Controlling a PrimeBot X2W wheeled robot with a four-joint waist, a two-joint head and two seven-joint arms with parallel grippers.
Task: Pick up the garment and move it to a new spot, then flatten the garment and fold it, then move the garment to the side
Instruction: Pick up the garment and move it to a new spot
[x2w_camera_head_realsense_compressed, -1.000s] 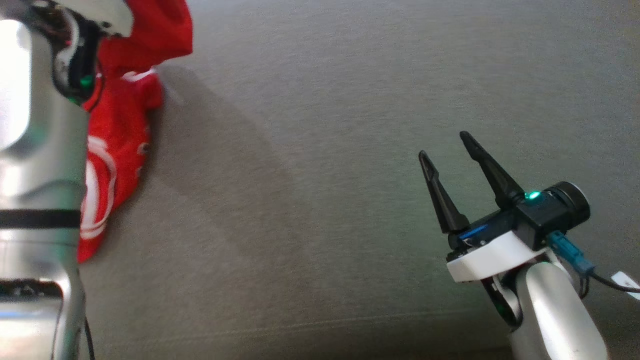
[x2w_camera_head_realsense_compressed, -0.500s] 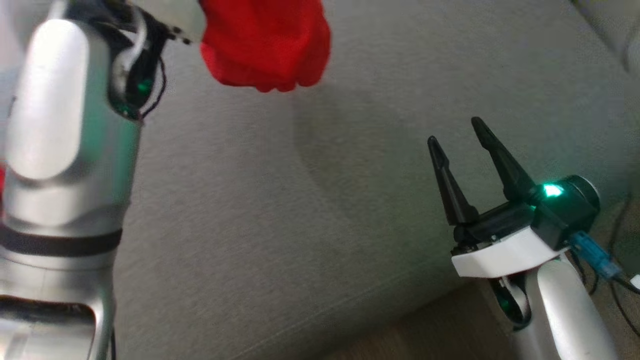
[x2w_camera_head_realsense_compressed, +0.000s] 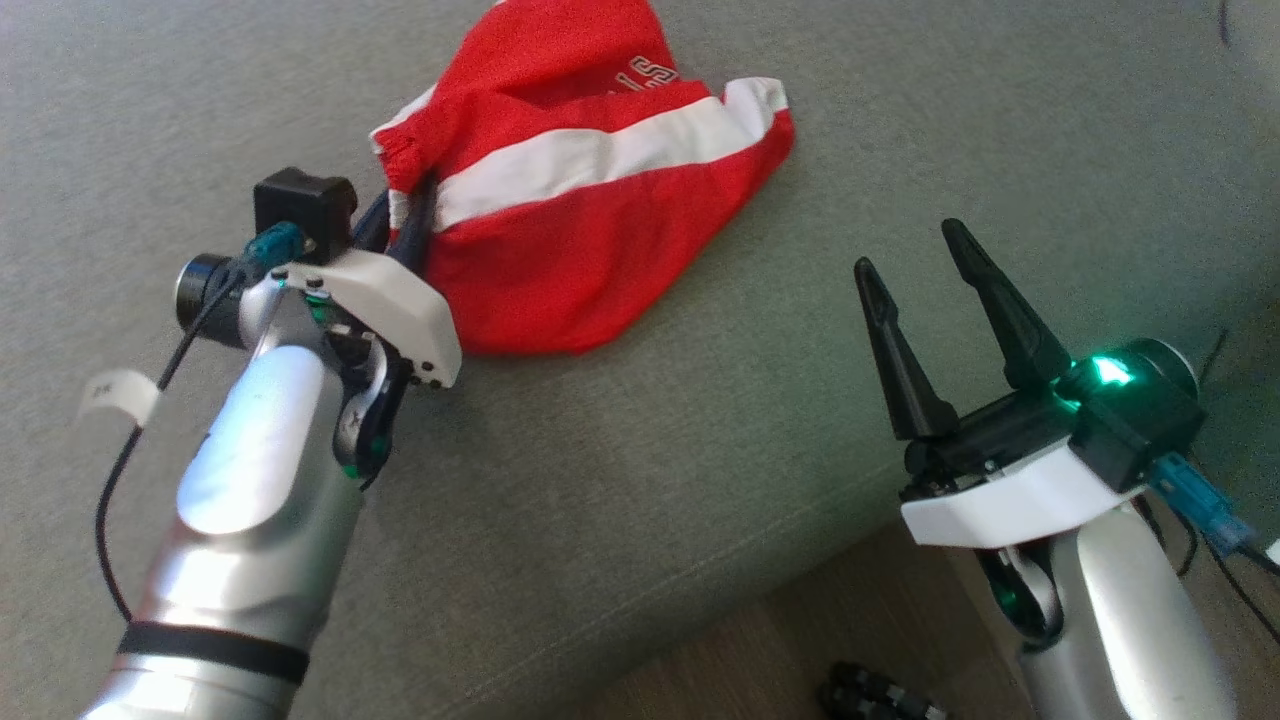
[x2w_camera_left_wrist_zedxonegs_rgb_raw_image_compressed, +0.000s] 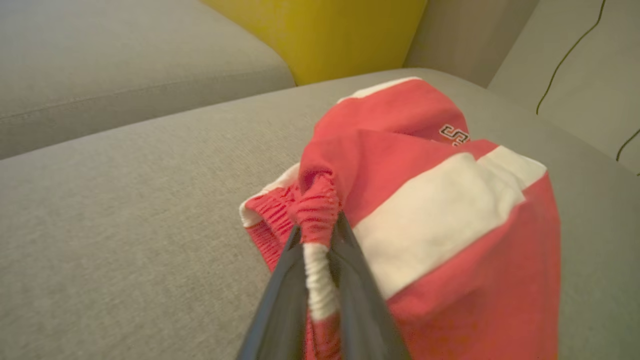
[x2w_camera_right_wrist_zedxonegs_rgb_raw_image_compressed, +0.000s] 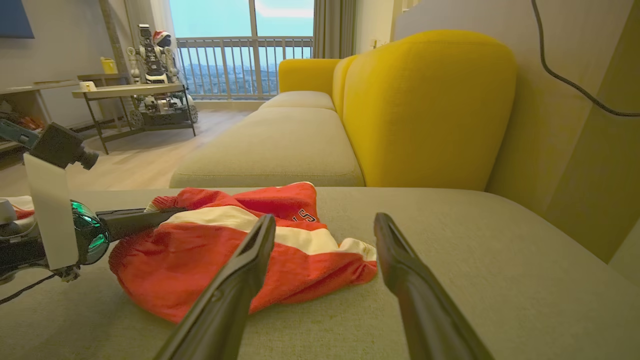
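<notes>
Wood floor (x2w_camera_head_realsense_compressed: 790, 640) shows at the bottom of the head view, next to the front edge of the grey sofa seat (x2w_camera_head_realsense_compressed: 700, 450). A small dark thing (x2w_camera_head_realsense_compressed: 880, 697) lies on it, too blurry to name. Just above, on the right, the right gripper (x2w_camera_head_realsense_compressed: 905, 245) hangs over the seat edge. Its two long dark fingers stand wide apart and hold nothing. A green light glows on its wrist. In the right wrist view it points at the garment (x2w_camera_right_wrist_zedxonegs_rgb_raw_image_compressed: 200, 260) but does not touch it.

On the left, the left gripper (x2w_camera_head_realsense_compressed: 410, 215) reaches up to the garment (x2w_camera_head_realsense_compressed: 580, 240). In the left wrist view, the left gripper (x2w_camera_left_wrist_zedxonegs_rgb_raw_image_compressed: 320, 230) is squeezed tight on a bunched red and white bit of the stretchy waistband.

The garment (x2w_camera_left_wrist_zedxonegs_rgb_raw_image_compressed: 425, 150) is red with a wide white stripe and some letters. It lies in a crumpled heap on the sofa seat, between the two grippers.

Behind it stands a big yellow cushion (x2w_camera_right_wrist_zedxonegs_rgb_raw_image_compressed: 425, 110). A thin black cable (x2w_camera_right_wrist_zedxonegs_rgb_raw_image_compressed: 565, 75) hangs down the pale part on the right. Far away are a low table (x2w_camera_right_wrist_zedxonegs_rgb_raw_image_compressed: 130, 91) with a robot (x2w_camera_right_wrist_zedxonegs_rgb_raw_image_compressed: 150, 50) on the floor behind it, and a tall window (x2w_camera_right_wrist_zedxonegs_rgb_raw_image_compressed: 240, 20) with a railing.
</notes>
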